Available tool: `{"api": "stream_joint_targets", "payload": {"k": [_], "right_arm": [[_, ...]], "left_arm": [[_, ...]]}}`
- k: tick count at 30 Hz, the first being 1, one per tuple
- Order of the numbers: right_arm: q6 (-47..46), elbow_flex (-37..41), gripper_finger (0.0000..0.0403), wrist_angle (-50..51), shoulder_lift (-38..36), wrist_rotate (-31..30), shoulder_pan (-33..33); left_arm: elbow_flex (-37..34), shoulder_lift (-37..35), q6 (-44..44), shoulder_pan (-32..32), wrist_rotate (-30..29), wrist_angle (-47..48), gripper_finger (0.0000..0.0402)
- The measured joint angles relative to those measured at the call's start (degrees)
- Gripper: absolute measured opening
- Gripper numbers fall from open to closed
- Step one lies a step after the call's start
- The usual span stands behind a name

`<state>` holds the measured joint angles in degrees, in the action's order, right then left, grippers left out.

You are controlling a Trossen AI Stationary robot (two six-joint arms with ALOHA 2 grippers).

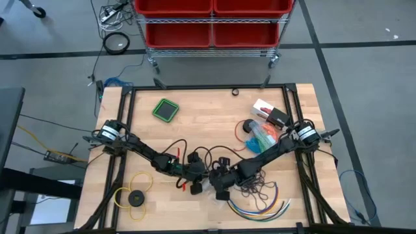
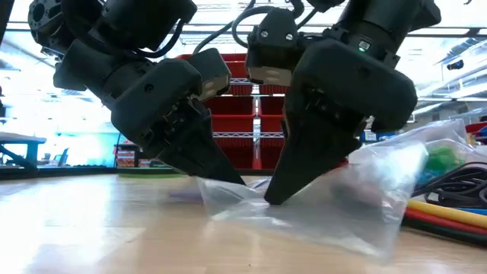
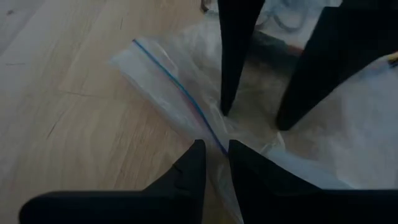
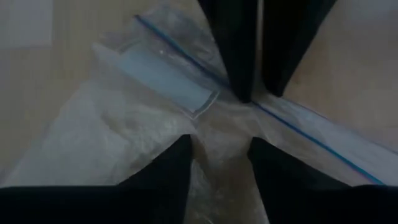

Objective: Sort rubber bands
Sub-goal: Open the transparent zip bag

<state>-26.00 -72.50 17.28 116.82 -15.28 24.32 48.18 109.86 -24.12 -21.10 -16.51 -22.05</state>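
A clear plastic zip bag [image 3: 180, 93] with a blue seal line lies flat on the wooden table near its front middle. My left gripper [image 3: 216, 163] is part open at the bag's sealed edge. My right gripper [image 4: 219, 163] is open, its fingers [image 3: 231, 74] pointing down at the bag just behind that edge, one on each side of a stretch of film. Rubber bands in green, blue and orange [image 1: 263, 135] lie bunched in clear plastic at the right; green ones [image 2: 437, 160] show in the low view. Dark thin loops [image 1: 255, 188] lie near the right arm. My left gripper has the bag's zip edge [image 3: 214, 140], at the blue line, between its two fingertips. The fingers slant down from the table's left and lie across the edge. The rest of the bag [image 2: 319, 217] lies slack on the table. My right gripper's fingertip [image 2: 272, 199] reaches the film; whether it touches it I cannot tell.
Long multicoloured cables [image 1: 260, 207] curve along the front right. A yellow ring with a black disc [image 1: 133, 197] lies at the front left, a green-rimmed square [image 1: 166, 109] at the far left. Small boxes [image 1: 270, 114] sit at the far right.
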Motion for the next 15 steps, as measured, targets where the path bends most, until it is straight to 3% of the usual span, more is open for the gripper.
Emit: {"api": "stream_joint_targets", "payload": {"k": [3, 7, 15], "right_arm": [[0.06, 0.06, 0.0116, 0.22, 0.04, -1.66, 0.04], [1.15, 0.11, 0.0022, 0.47, 0.02, -2.14, 0.29], [2.95, 0.27, 0.0002, 0.75, -0.31, -3.86, 2.76]], "left_arm": [[0.00, 0.00, -0.01, 0.00, 0.11, -0.01, 0.0081], [0.00, 0.00, 0.83, 0.00, 0.24, 0.31, 0.0081], [0.00, -1.79, 2.71, 0.00, 0.28, 1.42, 0.0081]]}}
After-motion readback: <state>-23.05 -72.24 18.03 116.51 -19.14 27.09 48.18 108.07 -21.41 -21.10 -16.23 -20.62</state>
